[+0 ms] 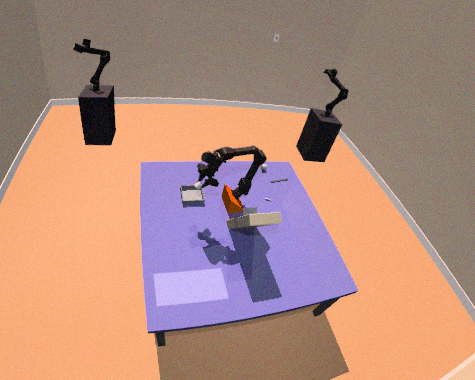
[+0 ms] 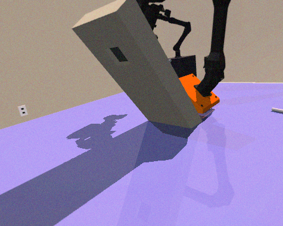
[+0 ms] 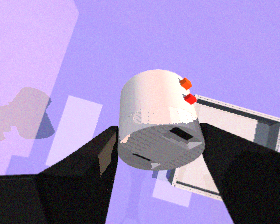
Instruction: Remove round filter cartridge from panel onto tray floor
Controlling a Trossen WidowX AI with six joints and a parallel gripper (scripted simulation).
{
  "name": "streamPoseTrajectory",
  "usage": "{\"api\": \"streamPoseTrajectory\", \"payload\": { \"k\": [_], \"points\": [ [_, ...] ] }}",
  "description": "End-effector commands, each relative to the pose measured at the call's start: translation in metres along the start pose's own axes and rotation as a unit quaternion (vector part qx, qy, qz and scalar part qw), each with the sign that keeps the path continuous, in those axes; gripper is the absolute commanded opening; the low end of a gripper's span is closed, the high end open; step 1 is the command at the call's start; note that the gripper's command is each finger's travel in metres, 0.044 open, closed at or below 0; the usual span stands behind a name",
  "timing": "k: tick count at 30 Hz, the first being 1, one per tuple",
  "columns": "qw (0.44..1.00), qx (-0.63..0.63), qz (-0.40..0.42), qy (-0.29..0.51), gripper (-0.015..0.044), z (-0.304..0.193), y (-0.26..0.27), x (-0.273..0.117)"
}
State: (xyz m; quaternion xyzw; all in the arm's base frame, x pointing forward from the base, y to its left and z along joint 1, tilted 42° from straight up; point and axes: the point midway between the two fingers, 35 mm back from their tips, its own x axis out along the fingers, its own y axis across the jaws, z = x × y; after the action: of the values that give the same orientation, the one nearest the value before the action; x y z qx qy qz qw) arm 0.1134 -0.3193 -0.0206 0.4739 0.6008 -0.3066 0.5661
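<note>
Cartridge (image 1: 198, 185) (image 3: 158, 107) out of the panel (image 1: 265, 219) (image 2: 133, 65), held aloft at the far right corner of the tray (image 1: 192, 202) (image 3: 269, 131) as the top view shows it; height above the rim cannot be judged. Gripper (image 1: 202, 183) (image 3: 158, 131) clenched on the cartridge, one dark finger at either side of its slotted end. Body pale, round, short. Two dark slots on the grey end face: one wide (image 3: 181, 133), the other narrow (image 3: 141, 157). Two small tabs stand out from the side wall, one orange (image 3: 185, 83), one red (image 3: 190, 99). In the wrist view the tray lies beyond the cartridge and partly behind it, pale floor, darker inner walls, part of it hidden by a finger. Arm (image 1: 258, 154) (image 2: 219, 31) rises from an orange mount (image 1: 231, 201) (image 2: 189, 86), arching far and then left toward the tray. Panel a thick beige slab, leaning, near side of the mount; its back shows a dark rectangular opening (image 2: 118, 54). On the table (image 1: 174, 240) (image 2: 243, 178), right of the arm's foot: a short pale rod (image 1: 267, 199) (image 2: 278, 110), and farther off a longer dark rod (image 1: 279, 180). Pale rectangle (image 1: 190, 286) at the table's near left.
</note>
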Motion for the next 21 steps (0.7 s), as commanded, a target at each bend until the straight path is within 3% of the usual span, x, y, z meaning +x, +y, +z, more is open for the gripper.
{"api": "streamPoseTrajectory", "payload": {
  "k": [1,21],
  "points": [
    [0.999,0.039,-0.024,-0.003,0.0000,-0.008,-0.026,0.014],
    [0.969,0.213,-0.125,0.001,0.0000,-0.084,-0.121,0.077]
  ]
}}
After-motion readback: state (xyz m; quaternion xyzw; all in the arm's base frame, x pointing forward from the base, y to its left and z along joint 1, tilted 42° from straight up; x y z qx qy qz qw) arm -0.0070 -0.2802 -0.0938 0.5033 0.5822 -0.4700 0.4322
